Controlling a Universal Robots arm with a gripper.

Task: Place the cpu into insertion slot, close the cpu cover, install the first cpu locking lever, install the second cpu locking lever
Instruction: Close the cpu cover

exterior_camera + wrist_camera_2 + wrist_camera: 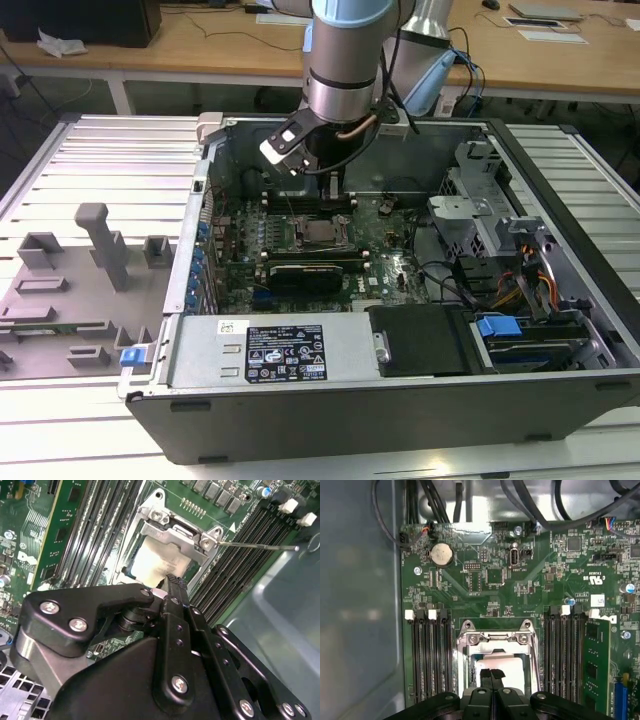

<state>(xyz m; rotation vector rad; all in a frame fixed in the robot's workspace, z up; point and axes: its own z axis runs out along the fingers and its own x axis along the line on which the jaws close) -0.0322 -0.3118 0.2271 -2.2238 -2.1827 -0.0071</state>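
Insertion slot [471, 670] — memory slots [427, 655] either side

I've got the arm [345, 60] hanging straight down, wrist vertical, and the claw [491, 673] pointing down with both black fingers [175, 595] pressed tight together.

The small square insertion slot [297, 235], dark-framed, sits flat on the green board [395, 265], about midway across it in the exterior view. The flat square cpu [512, 665], its top pale silver-grey, lies level inside. The thin bright-metal cpu cover [495, 639] lies down around it, its window showing the chip's top.
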